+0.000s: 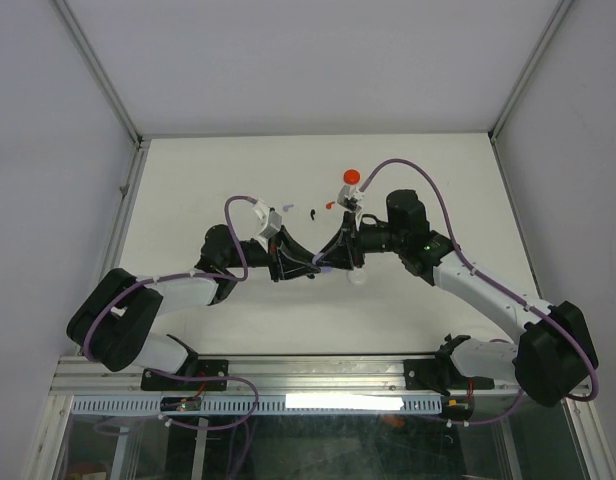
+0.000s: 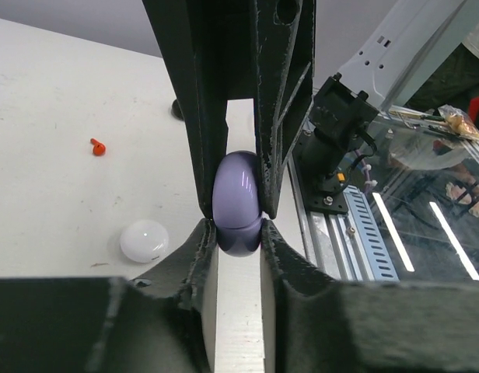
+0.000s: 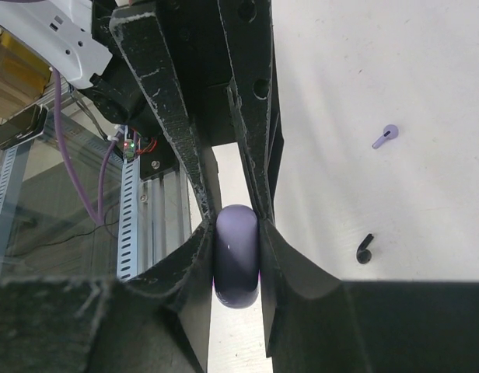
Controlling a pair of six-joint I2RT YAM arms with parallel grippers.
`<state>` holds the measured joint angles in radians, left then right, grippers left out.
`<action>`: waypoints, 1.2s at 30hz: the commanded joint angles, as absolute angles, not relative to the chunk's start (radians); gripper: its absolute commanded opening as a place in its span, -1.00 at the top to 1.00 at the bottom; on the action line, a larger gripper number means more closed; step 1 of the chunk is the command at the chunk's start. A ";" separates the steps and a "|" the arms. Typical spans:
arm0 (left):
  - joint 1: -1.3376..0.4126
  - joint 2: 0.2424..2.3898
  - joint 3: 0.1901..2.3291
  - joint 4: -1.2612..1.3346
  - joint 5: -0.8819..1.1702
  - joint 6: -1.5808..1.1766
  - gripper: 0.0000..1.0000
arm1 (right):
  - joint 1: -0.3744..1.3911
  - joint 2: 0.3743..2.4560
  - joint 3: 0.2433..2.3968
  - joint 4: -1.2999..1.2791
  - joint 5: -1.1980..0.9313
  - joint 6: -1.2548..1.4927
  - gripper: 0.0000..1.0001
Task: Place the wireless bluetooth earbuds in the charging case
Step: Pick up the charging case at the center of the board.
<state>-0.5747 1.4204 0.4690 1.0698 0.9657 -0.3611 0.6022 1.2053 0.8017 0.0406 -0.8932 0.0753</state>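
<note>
Step in hand: 2-arm hold on the case, probably to pry it open; no bud going in yet. Left gripper point(image 2: 238, 227) pinched shut on lilac charging case point(image 2: 238, 194), held edge-on mid-air; right gripper point(image 3: 236, 225) clamped on same case from opposite side. Case open or closed: closed. Loose at 11 to 12 o'clock of the clamp, top view: lilac earbud point(image 3: 386, 136), black earbud point(image 3: 365, 250), red earbud point(image 2: 98, 146). Next: split the halves, free 1 arm, fetch the lilac bud.

Two black-and-white arms point(image 1: 178, 292) trail lilac cables point(image 1: 443, 215) and end in scuffed, matte-black fingers point(image 2: 185, 264).
</note>
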 commanded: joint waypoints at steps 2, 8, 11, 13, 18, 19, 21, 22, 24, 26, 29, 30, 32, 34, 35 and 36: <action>-0.571 1.419 0.502 1.094 0.996 -0.376 0.84 | 0.608 1.191 0.824 0.070 -0.915 0.041 0.94; -0.572 1.409 0.495 1.093 0.961 -0.386 1.00 | 0.608 1.162 0.820 0.060 -0.882 0.037 0.41; -0.572 1.397 0.483 1.083 0.920 -0.387 1.00 | 0.606 1.125 0.810 0.060 -0.829 0.040 0.06; -0.572 1.383 0.473 1.078 0.885 -0.386 1.00 | 0.607 1.099 0.800 0.061 -0.802 0.039 -0.08; -0.572 1.337 0.429 1.114 0.788 -0.413 1.00 | 0.603 1.027 0.740 0.120 -0.751 0.051 -0.25; -0.571 1.326 0.420 1.122 0.777 -0.417 1.00 | 0.602 1.013 0.724 0.141 -0.739 0.054 -0.27; -0.572 1.304 0.409 1.125 0.766 -0.420 1.00 | 0.601 0.979 0.684 0.199 -0.713 0.057 -0.29; -0.571 1.295 0.406 1.127 0.767 -0.420 1.00 | 0.602 0.963 0.662 0.228 -0.709 0.057 -0.31; -0.572 1.281 0.399 1.141 0.768 -0.421 1.00 | 0.602 0.938 0.622 0.290 -0.707 0.057 -0.33; -0.574 1.275 0.393 1.166 0.772 -0.430 1.00 | 0.601 0.924 0.585 0.347 -0.709 0.059 -0.33; -0.579 1.281 0.391 1.205 0.780 -0.444 1.00 | 0.602 0.929 0.551 0.423 -0.723 0.075 -0.31; -0.584 1.284 0.389 1.220 0.781 -0.448 1.00 | 0.601 0.934 0.542 0.454 -0.738 0.086 -0.30; -0.593 1.291 0.382 1.275 0.779 -0.462 1.00 | 0.601 0.948 0.520 0.528 -0.749 0.113 -0.26; -0.598 1.296 0.375 1.310 0.774 -0.477 1.00 | 0.601 0.962 0.497 0.585 -0.748 0.138 -0.22; -0.600 1.296 0.375 1.312 0.773 -0.480 1.00 | 0.602 0.966 0.490 0.608 -0.751 0.148 -0.20; -0.603 1.295 0.377 1.311 0.772 -0.480 1.00 | 0.602 0.970 0.484 0.630 -0.759 0.156 -0.18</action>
<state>-0.5903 1.3045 0.3847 1.1904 0.7849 -0.4435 0.6037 0.9573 0.5014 0.4267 -0.7406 0.1032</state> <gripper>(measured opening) 0.211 0.606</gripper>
